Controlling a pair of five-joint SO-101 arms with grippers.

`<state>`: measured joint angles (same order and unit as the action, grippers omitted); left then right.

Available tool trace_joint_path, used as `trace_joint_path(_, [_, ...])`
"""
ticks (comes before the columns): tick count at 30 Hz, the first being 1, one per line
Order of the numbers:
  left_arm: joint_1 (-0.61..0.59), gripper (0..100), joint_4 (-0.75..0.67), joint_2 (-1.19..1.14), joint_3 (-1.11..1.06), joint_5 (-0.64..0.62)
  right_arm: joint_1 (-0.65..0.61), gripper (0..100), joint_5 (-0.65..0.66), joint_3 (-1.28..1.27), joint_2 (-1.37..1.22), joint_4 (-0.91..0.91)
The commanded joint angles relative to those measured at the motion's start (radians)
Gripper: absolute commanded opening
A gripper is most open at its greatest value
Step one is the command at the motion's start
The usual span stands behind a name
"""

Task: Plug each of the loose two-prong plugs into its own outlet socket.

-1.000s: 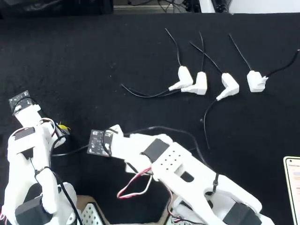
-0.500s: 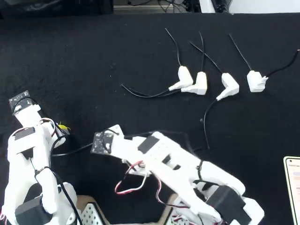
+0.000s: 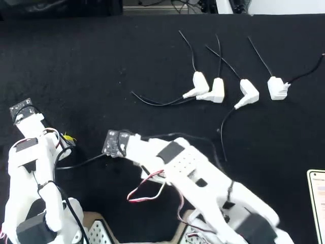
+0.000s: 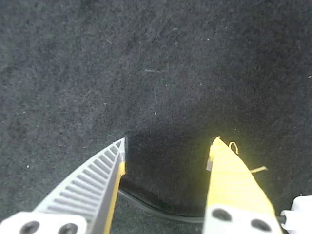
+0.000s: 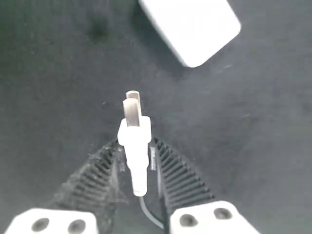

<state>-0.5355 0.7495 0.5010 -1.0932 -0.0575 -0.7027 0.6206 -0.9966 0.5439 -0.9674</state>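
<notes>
Four small white plastic blocks lie in a loose row in the upper right of the high view, each trailing a thin black cord (image 3: 190,48). We cannot tell from here which are plugs and which are sockets. The leftmost block (image 3: 199,82) sits just beside the second block (image 3: 218,90), while the third block (image 3: 249,91) and the fourth block (image 3: 277,87) lie apart from them.

In the right wrist view we see the right gripper (image 5: 135,145) clamped on a white plastic two-prong plug (image 5: 134,134). Its dark ribbed fingers (image 5: 178,175) press the smooth moulded body from both sides, and two flat pale prongs (image 5: 130,108) stick out past the fingertips. A glossy white block with rounded corners (image 5: 190,27) lies at the top of that frame, apart from the prongs; we cannot tell what it is. In the high view the white right arm (image 3: 183,170) extends from the lower right toward the centre-left, with red and white wires (image 3: 144,201) looping under it.

The left gripper (image 4: 169,146) stands wide over bare cloth, one pale ribbed finger (image 4: 97,180) facing one yellow finger (image 4: 234,185), and a black cable (image 4: 156,204) crosses low between them. The white left arm (image 3: 28,157) sits in the lower left of the high view.

We see fuzzy black felt cloth (image 3: 101,66), flecked with lint, covering the table. A phone with a lit screen lies at the right edge.
</notes>
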Motion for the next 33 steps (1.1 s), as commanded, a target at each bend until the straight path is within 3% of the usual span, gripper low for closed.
trace_joint_path(1, [0.047, 27, 0.035, 0.043, 0.048, -0.006, -0.049, 1.1, -0.078, 0.041, 0.189, -0.009])
trace_joint_path(10, [0.176, 27, 0.043, 0.499, -0.168, 0.052, -0.086, 1.1, -0.29, -0.199, 0.26, 0.436])
trace_joint_path(16, [0.213, 27, 0.095, 0.764, -0.249, 0.057, -0.086, 1.1, -0.327, -0.245, 0.257, 0.531])
trace_joint_path(22, [0.295, 27, 0.15, 0.948, -0.289, 0.051, -0.086, 1.1, -0.388, -0.346, 0.255, 0.747])
trace_joint_path(28, [0.337, 27, 0.157, 1.158, -0.367, -0.026, -0.094, 1.1, -0.448, -0.36, 0.255, 0.787])
trace_joint_path(33, [0.341, 27, 0.21, 1.338, -0.418, -0.04, -0.193, 1.1, -0.448, -0.357, 0.202, 0.789])
